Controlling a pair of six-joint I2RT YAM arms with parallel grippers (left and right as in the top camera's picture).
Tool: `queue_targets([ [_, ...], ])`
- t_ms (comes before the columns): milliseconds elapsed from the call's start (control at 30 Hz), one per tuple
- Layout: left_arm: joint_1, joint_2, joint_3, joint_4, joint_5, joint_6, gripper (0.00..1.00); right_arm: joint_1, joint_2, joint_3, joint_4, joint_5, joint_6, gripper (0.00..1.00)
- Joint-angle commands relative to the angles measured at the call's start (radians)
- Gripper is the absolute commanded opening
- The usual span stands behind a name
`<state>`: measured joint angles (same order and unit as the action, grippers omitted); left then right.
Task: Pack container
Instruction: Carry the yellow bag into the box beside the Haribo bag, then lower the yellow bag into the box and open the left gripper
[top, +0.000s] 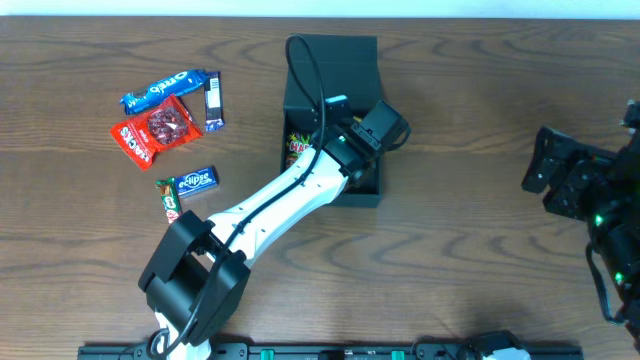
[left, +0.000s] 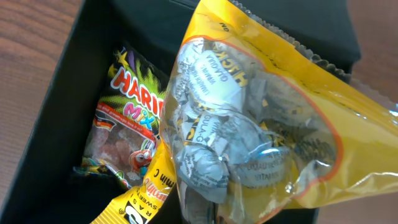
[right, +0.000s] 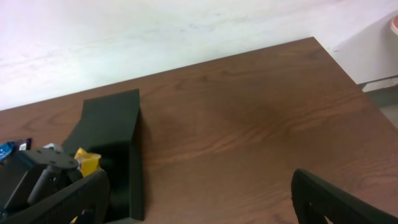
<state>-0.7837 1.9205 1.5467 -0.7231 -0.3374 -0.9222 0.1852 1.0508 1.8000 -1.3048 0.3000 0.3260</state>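
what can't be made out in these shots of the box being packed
- container inside: overhead, the left arm covers most of it.
- left gripper fingers: left wrist view, the yellow sweet bag fills the frame, so the grip itself is unseen.
- Haribo packet: left wrist view, its right edge sits behind the yellow bag.
- right arm: overhead, partly cut off by the right edge.

Dark matte square cardboard box: 1.
Snack packets loose outside box: 5.
- blue Oreo packet
- red packet
- dark blue bar
- blue Eclipse packet
- small green-red packet

Packets at box: 3.
- black Haribo bag
- yellow clear-window bag of wrapped sweets
- yellow printed packet

Robot arms: 2.
- white-black arm
- black arm
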Motion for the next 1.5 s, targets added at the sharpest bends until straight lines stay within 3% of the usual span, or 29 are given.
queue_targets([
  [0,-0.002,-0.004,0.008,0.003,-0.032,-0.090,0.06,-0.008,-0.006,0.006,-0.002,0.011,0.011,0.93],
  [233,-0.002,0.070,0.008,0.031,0.023,-0.090,0.06,-0.008,-0.005,0.006,-0.002,0.011,0.011,0.93],
  [600,-0.003,0.126,0.008,0.121,0.052,0.127,0.06,-0.008,-0.005,0.006,0.000,0.011,0.011,0.93],
  [633,-0.003,0.126,0.008,0.130,0.066,0.151,0.11,-0.008,-0.004,0.006,0.000,0.011,0.011,0.93],
  [667,-0.003,0.126,0.008,0.137,0.077,0.172,0.25,-0.008,-0.003,0.006,0.000,0.011,0.011,0.93],
  [800,-0.002,0.125,0.009,0.137,0.077,0.224,0.98,-0.008,0.001,0.006,0.000,0.011,0.011,0.93],
  [1000,-0.002,0.121,0.063,0.085,0.072,0.303,0.92,-0.008,0.003,0.006,0.000,0.011,0.019,0.93],
  [1100,-0.002,0.099,0.126,0.023,0.071,0.311,0.78,-0.008,0.003,0.006,0.000,0.011,0.019,0.93],
  [1167,-0.002,0.071,0.170,-0.012,0.072,0.310,0.64,-0.008,0.003,0.006,0.000,0.011,0.019,0.93],
  [1300,-0.002,-0.005,0.198,-0.022,0.070,0.322,0.61,-0.008,0.006,0.006,-0.001,0.011,0.019,0.93],
  [1367,0.001,-0.037,0.198,-0.029,0.060,0.325,0.34,-0.008,0.008,0.006,-0.002,0.011,0.019,0.93],
  [1400,0.004,-0.040,0.198,-0.036,0.057,0.325,0.10,-0.008,0.010,0.006,-0.002,0.011,0.019,0.93],
  [1467,0.014,-0.035,0.193,-0.055,0.058,0.325,0.06,-0.008,0.010,0.006,-0.002,0.011,0.019,0.93],
])
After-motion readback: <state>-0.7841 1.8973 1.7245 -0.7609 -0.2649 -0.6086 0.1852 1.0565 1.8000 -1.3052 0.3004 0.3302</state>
